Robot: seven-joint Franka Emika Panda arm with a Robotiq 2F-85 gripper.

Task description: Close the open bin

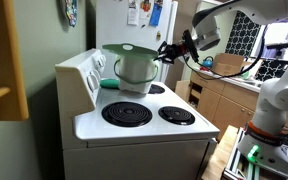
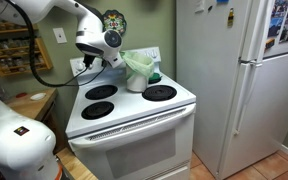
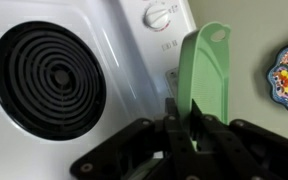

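The tool (image 1: 165,52) appears pinched on the rim of the rounded pale-green hinged lid (image 3: 206,75). The small tapered whitish plastic bin (image 1: 134,72) stands frame-centre on the white stove tabletop (image 1: 86,125), immediately left of the tool, its lid seemingly not fully down.

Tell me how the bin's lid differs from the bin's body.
Colour: the lid is pale green, the body whitish. Shape: the lid is a thin rounded plate, the body a tapered tub. Contact: the end effector pinches the lid's edge, while the body stands on the stove with nothing gripping it. Both look like smooth plastic and belong to one bin.
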